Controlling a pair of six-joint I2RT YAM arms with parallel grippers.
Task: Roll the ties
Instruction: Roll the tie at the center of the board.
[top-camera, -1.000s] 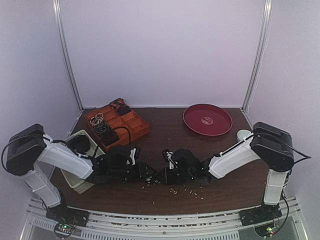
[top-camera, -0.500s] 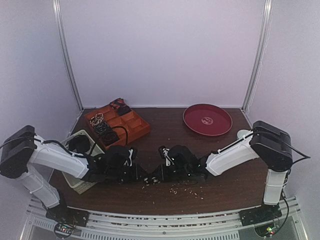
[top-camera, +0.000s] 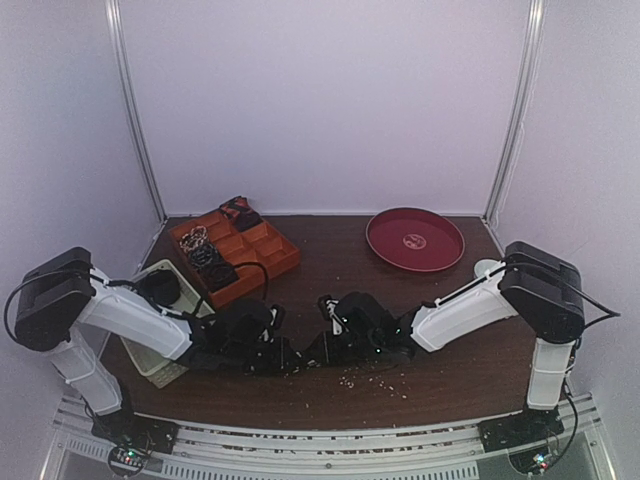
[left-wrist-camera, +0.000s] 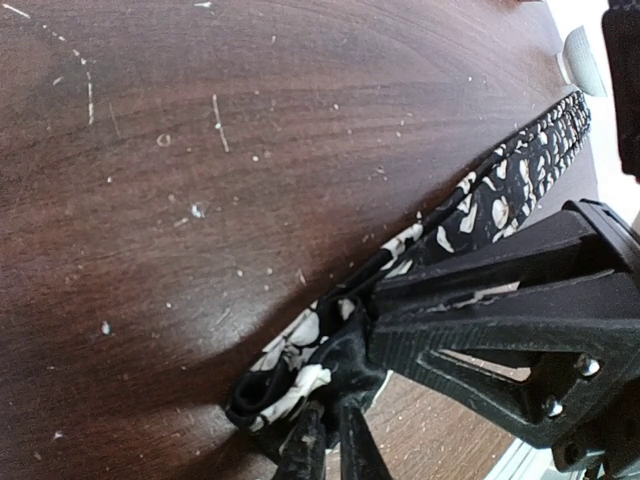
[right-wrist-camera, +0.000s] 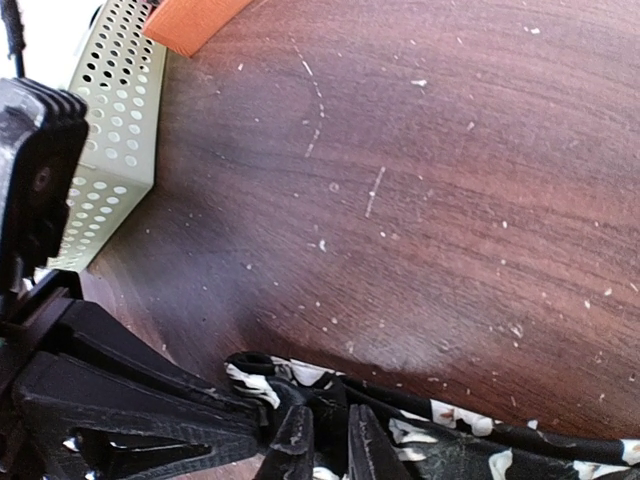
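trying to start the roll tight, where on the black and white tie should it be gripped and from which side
Likely best: grip the tie at its doubled-over end, coming down from above with the pincer across its width. The strip lies flat and thin on the table, so only the folded end offers thickness to pinch. The left pincer is shut there.
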